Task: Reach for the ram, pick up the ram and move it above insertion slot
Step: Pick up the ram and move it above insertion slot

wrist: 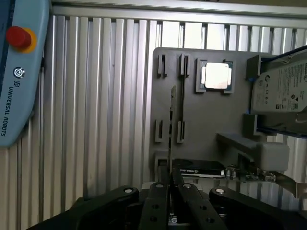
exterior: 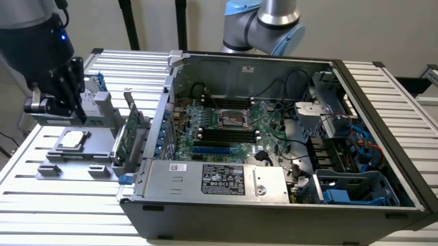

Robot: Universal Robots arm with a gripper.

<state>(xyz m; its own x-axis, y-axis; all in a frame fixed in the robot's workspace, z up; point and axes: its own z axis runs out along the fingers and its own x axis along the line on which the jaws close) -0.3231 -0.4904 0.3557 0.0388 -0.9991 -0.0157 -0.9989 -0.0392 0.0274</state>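
Observation:
The ram [wrist: 171, 120] shows edge-on as a thin green stick over the grey fixture plate [wrist: 206, 120], running down between my fingers [wrist: 156, 201]. My gripper [wrist: 171, 184] is shut on its near end, with the stick centred between the two pairs of slot posts. In the exterior view my gripper [exterior: 77, 114] hangs over the fixture plate [exterior: 68, 159] at that view's left, outside the open computer case [exterior: 274, 205]. The long black memory slots [exterior: 226, 134] lie on the motherboard [exterior: 205, 115] inside the case, well off toward the exterior view's right.
A processor chip [wrist: 216, 75] and a silver hard drive [wrist: 283, 86] share the fixture. The green expansion card [exterior: 130, 134] stands upright between fixture and case wall. A teach pendant with a red button [wrist: 18, 37] lies on the ribbed table. The power supply [exterior: 212, 179] fills the case front.

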